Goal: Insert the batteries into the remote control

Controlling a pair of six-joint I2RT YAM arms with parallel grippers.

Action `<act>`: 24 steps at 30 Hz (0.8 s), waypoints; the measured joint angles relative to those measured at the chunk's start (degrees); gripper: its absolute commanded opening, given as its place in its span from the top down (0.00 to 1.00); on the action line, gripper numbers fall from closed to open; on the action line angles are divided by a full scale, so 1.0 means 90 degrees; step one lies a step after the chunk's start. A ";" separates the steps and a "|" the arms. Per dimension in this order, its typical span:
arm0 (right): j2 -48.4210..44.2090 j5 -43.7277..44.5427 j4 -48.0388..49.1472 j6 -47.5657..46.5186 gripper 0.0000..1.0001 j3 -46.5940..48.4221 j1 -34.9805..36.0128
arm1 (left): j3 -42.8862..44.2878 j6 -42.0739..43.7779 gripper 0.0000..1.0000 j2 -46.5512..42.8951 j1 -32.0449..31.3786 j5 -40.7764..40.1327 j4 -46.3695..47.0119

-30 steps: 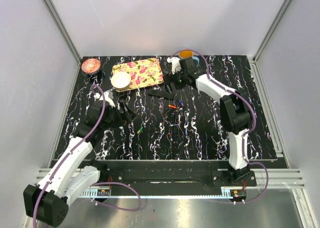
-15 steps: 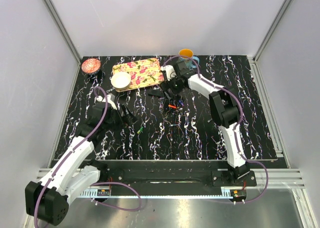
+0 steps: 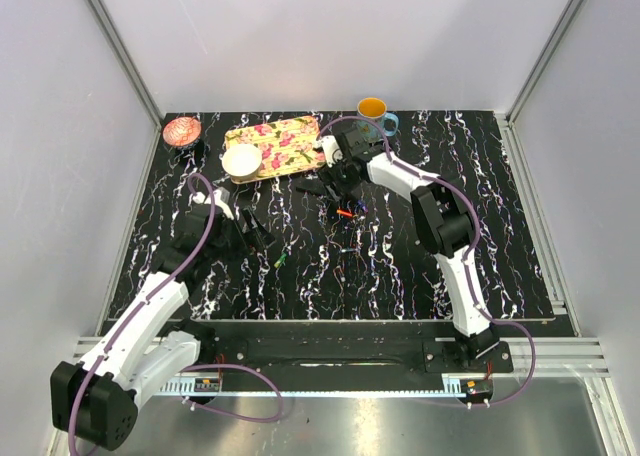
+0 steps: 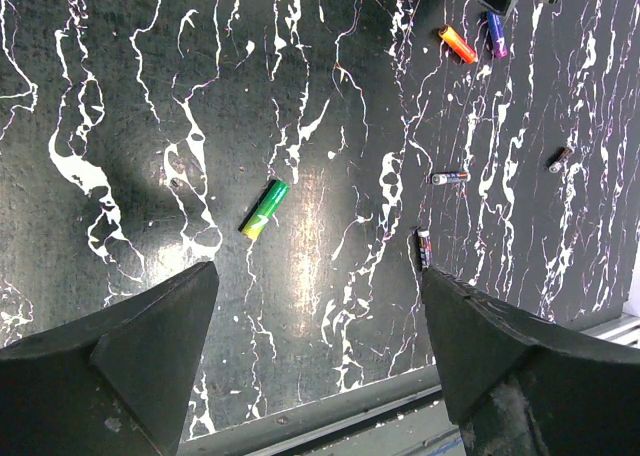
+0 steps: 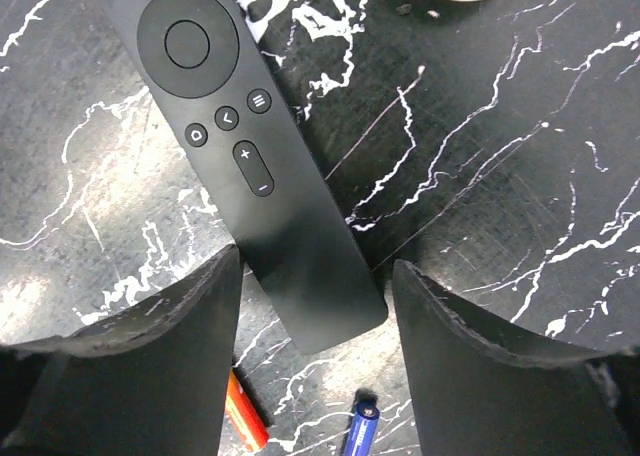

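The remote control is a flat black bar lying button side up on the marbled table, also visible from above as the remote control. My right gripper is low over its near end with one finger on each side. The jaws are open, with a gap showing on the right. An orange-red battery and a purple-blue battery lie just in front of the fingers. My left gripper hangs open and empty over bare table. A green battery lies just ahead of it.
A floral tray with a white bowl on its corner sits behind the remote. A pink dish stands at the back left and a blue mug at the back. Small dark batteries lie scattered mid-table.
My right gripper has moved down onto the remote's end, and its jaws have narrowed around it. The left arm has barely shifted.
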 measured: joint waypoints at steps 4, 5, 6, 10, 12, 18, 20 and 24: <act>-0.0041 0.0202 0.0199 0.0044 0.43 -0.0143 0.0029 | -0.0002 -0.0041 0.14 0.0000 0.0002 -0.0002 0.0005; -0.0085 0.0272 0.0282 0.0102 0.46 -0.0236 0.0051 | -0.0012 -0.0063 0.14 0.0000 0.0005 -0.0005 0.0015; -0.0136 0.0342 0.0338 0.0182 0.53 -0.0325 0.0085 | -0.0032 -0.0083 0.14 0.0000 0.0007 -0.0010 0.0036; -0.0359 0.0731 0.0532 0.0617 0.63 -0.0707 0.0328 | -0.0109 -0.0187 0.14 0.0007 0.0012 -0.0080 0.0032; -0.0452 0.0950 0.0546 0.0891 0.61 -0.0845 0.0483 | -0.0114 -0.0245 0.14 0.0046 0.0012 -0.0102 0.0049; -0.0602 0.1540 0.0425 0.1919 0.60 -0.1030 0.0894 | -0.0114 -0.0335 0.15 0.0114 0.0012 -0.0182 0.0046; -0.0670 0.1620 0.0408 0.2353 0.60 -0.1124 0.0920 | -0.0114 -0.0352 0.15 0.0114 0.0012 -0.0238 0.0046; -0.0891 0.1688 0.0325 0.3298 0.59 -0.1421 0.0930 | -0.0114 -0.0386 0.15 0.0114 0.0012 -0.0369 0.0046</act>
